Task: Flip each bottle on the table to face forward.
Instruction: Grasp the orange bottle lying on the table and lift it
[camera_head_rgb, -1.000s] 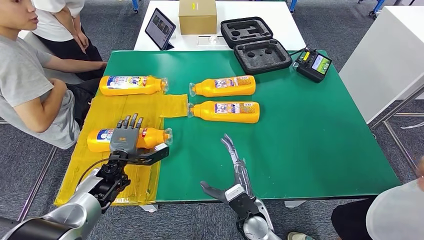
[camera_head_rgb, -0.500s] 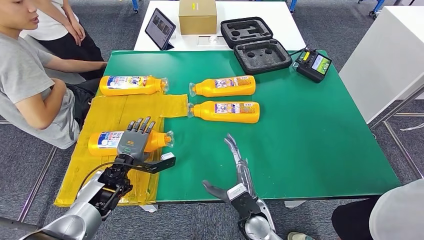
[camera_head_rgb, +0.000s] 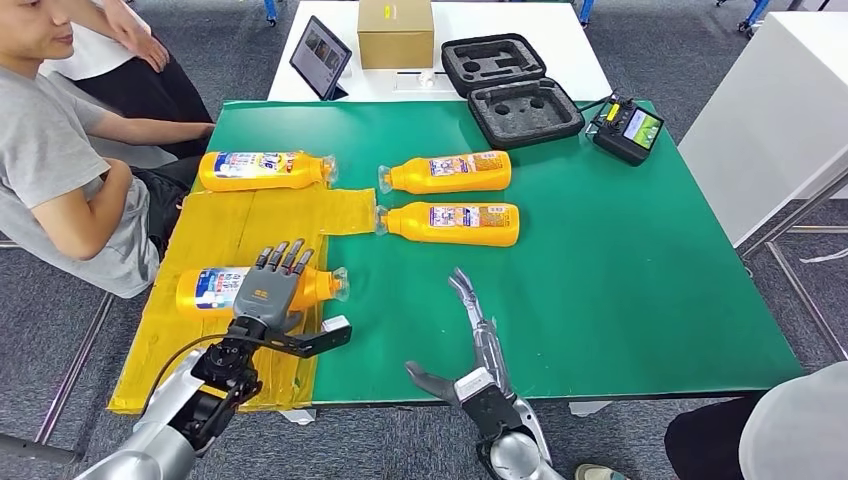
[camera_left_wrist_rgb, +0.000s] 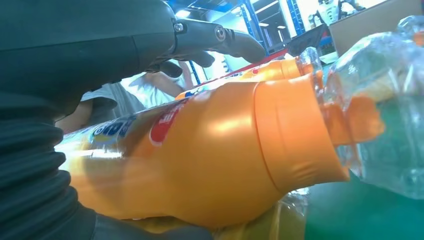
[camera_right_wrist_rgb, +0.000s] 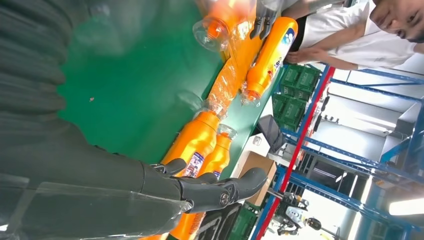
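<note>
Several orange bottles lie on their sides on the green table (camera_head_rgb: 620, 260). The near-left bottle (camera_head_rgb: 212, 289) rests on a yellow plastic sheet (camera_head_rgb: 230, 225). My left hand (camera_head_rgb: 266, 292) is open over it. The left wrist view shows the fingers (camera_left_wrist_rgb: 220, 36) stretched over this bottle (camera_left_wrist_rgb: 200, 155) and the thumb under it. Further back lie a far-left bottle (camera_head_rgb: 262, 170) and two middle bottles (camera_head_rgb: 446, 172) (camera_head_rgb: 452, 222), the middle two's clear caps pointing left. My right hand (camera_head_rgb: 476, 335) hovers open over the table's front edge, touching nothing. The two middle bottles (camera_right_wrist_rgb: 192, 150) lie beyond its fingers (camera_right_wrist_rgb: 220, 190) in the right wrist view.
A black foam case (camera_head_rgb: 510, 85) and a black controller (camera_head_rgb: 627, 128) sit at the table's far right. Behind, a white table holds a cardboard box (camera_head_rgb: 395, 32) and a tablet (camera_head_rgb: 320, 58). People sit close on the left (camera_head_rgb: 60, 180); another person's shoulder (camera_head_rgb: 795, 425) is at lower right.
My left hand has shifted a little toward the cap of the near-left bottle, which has barely moved. The right hand has barely moved.
</note>
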